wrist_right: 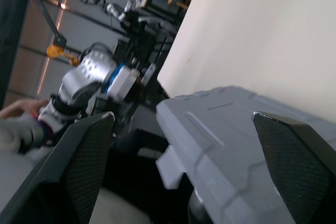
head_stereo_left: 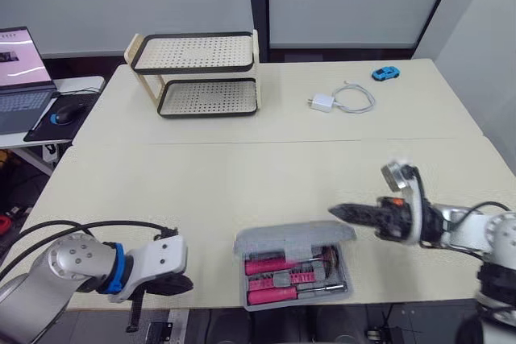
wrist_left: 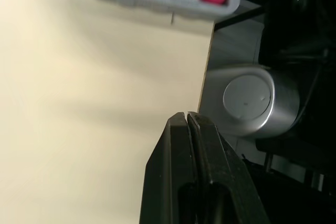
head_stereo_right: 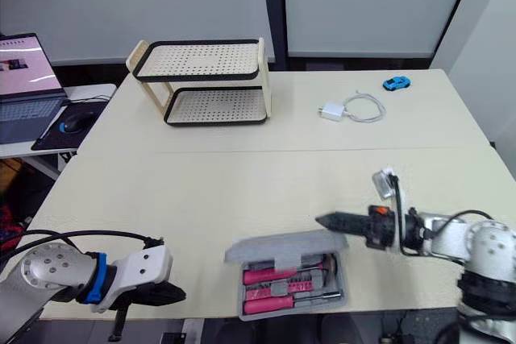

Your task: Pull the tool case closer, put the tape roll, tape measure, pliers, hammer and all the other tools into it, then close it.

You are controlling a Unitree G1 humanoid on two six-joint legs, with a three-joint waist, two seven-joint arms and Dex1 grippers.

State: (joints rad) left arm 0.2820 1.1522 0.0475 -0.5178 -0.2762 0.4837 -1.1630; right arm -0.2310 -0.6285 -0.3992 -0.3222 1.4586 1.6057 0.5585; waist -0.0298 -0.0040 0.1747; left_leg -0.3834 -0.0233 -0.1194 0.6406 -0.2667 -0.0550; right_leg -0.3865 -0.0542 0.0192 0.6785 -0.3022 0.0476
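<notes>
Closest to the camera, at the near edge of the table (head_stereo_left: 242,175), lies the grey tool case (head_stereo_left: 294,267); its lid (head_stereo_left: 294,239) is half raised on the far side, and pink-handled tools (head_stereo_left: 278,265) lie in rows inside it. Left gripper (head_stereo_left: 173,283) hangs at the table's near edge, well to the left of the case; in the left wrist view its two black fingers (wrist_left: 178,145) are pressed together and hold nothing. Right gripper (head_stereo_left: 343,212) points at the lid from the right, just above its far right corner; its fingers (wrist_right: 89,156) are spread wide, with the grey lid seen between them; whether they touch the lid I cannot tell. On the far part of the table stand a two-tier rack (head_stereo_left: 201,74) with perforated trays, a white charger (head_stereo_left: 322,103) with its coiled cable, and a small blue toy car (head_stereo_left: 385,73). On a side desk at the left are a laptop (head_stereo_left: 20,78) and a mouse (head_stereo_left: 67,113).
</notes>
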